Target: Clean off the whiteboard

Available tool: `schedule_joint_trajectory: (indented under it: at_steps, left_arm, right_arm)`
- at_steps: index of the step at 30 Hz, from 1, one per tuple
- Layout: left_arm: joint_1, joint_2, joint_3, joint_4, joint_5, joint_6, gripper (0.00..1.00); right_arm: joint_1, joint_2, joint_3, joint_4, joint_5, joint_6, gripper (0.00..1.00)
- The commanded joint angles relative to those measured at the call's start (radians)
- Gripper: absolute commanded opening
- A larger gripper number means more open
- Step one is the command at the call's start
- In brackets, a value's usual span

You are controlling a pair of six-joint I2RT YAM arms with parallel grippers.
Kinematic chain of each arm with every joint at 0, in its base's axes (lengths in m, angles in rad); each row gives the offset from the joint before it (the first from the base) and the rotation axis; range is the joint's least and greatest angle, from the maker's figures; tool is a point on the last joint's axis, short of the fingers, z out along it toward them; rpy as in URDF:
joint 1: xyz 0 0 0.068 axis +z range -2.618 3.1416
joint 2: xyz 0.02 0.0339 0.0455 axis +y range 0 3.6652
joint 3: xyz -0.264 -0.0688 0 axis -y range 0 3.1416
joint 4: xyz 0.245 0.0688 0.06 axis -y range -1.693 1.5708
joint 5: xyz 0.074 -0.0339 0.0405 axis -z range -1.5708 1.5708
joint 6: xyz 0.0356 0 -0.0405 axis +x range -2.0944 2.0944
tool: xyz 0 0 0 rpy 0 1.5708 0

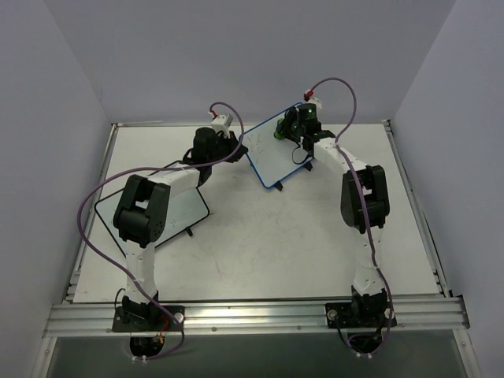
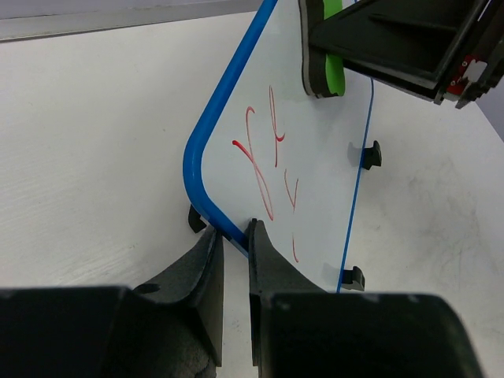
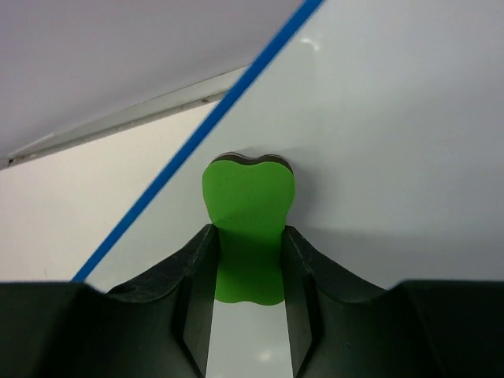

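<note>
The blue-framed whiteboard (image 1: 272, 153) stands tilted at the back middle of the table. Red marker strokes (image 2: 264, 165) cover its lower left part. My left gripper (image 2: 235, 236) is shut on the board's blue bottom edge (image 2: 206, 201) near a black foot (image 2: 194, 218). My right gripper (image 3: 250, 240) is shut on a green eraser (image 3: 250, 224) and presses it flat on the white surface near the board's top edge. The eraser also shows in the left wrist view (image 2: 323, 47), above the red strokes. My right gripper sits at the board's far corner in the top view (image 1: 299, 126).
A black-framed whiteboard (image 1: 185, 206) lies flat at the left, under the left arm. The blue board's other black feet (image 2: 370, 153) rest on the white table (image 1: 268, 244). Purple cables loop over both arms. The enclosure walls stand close on all sides.
</note>
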Motion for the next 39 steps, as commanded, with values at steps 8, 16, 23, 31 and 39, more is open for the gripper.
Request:
schedule_joint_trajectory:
  at_steps: [8, 16, 23, 31, 39]
  left_arm:
    - [-0.045, 0.015, -0.002, -0.100, 0.024, 0.127, 0.02]
    - [-0.049, 0.007, -0.005, -0.100, 0.022, 0.127, 0.02]
    - [-0.052, 0.002, -0.004, -0.107, 0.019, 0.130, 0.02]
    - [-0.054, -0.004, -0.005, -0.111, 0.014, 0.134, 0.02]
    - [-0.055, -0.005, 0.000, -0.116, 0.014, 0.137, 0.02]
  right_arm:
    - [0.229, 0.074, 0.083, -0.179, -0.075, -0.089, 0.00]
    - [0.250, 0.030, -0.007, -0.212, -0.009, -0.095, 0.00]
    - [0.220, -0.004, -0.083, -0.216, 0.057, -0.088, 0.00]
    - [0.125, -0.025, -0.124, -0.219, 0.057, -0.071, 0.00]
    - [0.117, -0.004, -0.048, -0.290, 0.054, -0.103, 0.00]
